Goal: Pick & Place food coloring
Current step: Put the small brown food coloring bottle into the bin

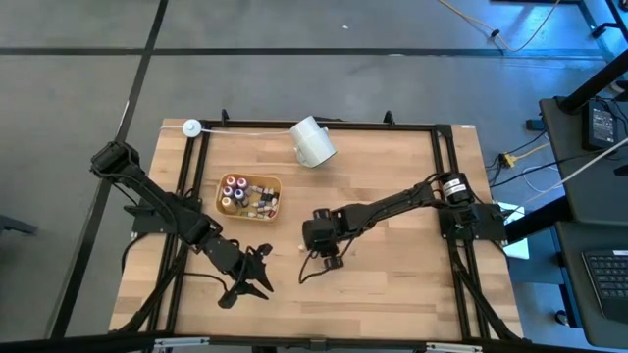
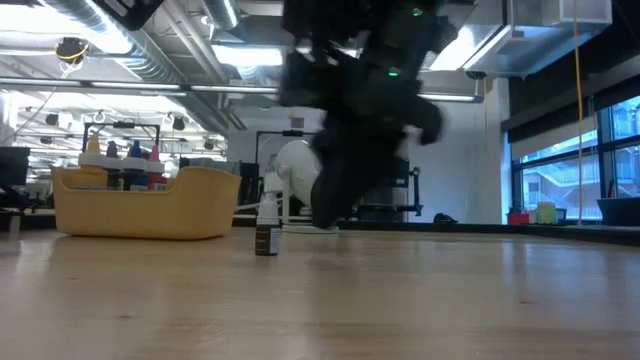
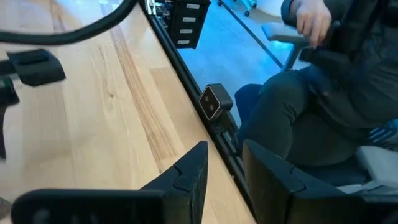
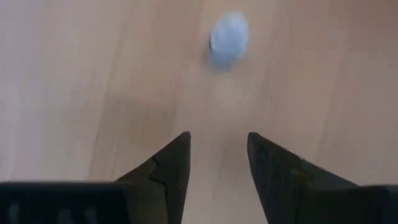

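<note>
High view looks straight down on a wooden tabletop [image 1: 383, 186] framed by black rails. Toward the left middle sits a shallow yellow-orange tray [image 1: 222, 183] holding a cluster of small food coloring bottles [image 1: 247, 195] with caps of mixed colours. A white lamp stands near the far edge.

One food coloring bottle [image 2: 267, 227] stands alone and upright on the bare wood, to the right of the tray and just left of the right arm's wrist; from above it shows only as a small pale dot [image 1: 300, 248]. In the low view it has a white cap and a dark lower half. The right wrist view shows it as a pale round cap [image 4: 228, 37] seen from above, beyond the fingertips and apart from them.

The right tool [image 4: 217, 163] hangs over the middle of the tabletop, pointed down at the wood, fingers parted and grasping nothing.

The left tool [image 1: 257, 275] hangs over the front left of the tabletop, fingers partly open and released. Its wrist view looks past the table edge to a seated person [image 3: 323, 87] in dark clothing.
</note>
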`<action>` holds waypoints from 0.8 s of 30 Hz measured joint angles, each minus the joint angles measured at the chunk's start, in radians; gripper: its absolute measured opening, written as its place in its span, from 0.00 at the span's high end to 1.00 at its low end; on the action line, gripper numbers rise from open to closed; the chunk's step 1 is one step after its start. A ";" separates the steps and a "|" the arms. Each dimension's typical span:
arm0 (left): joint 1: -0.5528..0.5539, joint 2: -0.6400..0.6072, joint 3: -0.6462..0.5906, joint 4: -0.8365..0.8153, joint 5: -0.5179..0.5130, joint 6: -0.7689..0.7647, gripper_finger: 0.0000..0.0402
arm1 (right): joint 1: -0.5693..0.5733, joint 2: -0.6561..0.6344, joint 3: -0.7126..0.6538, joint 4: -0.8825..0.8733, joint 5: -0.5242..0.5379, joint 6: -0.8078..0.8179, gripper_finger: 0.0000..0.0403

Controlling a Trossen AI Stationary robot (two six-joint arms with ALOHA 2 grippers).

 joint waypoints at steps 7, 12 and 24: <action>0.006 0.000 0.000 0.002 -0.103 0.211 0.77 | 0.040 -0.038 -0.085 -0.191 0.003 0.146 0.61; 0.006 0.007 0.000 0.000 -0.271 0.239 0.76 | 0.127 -0.167 -0.291 -0.092 0.031 0.279 0.61; 0.133 0.047 0.000 -0.021 -0.294 0.138 0.76 | 0.292 -0.599 -0.639 0.349 0.392 0.259 0.61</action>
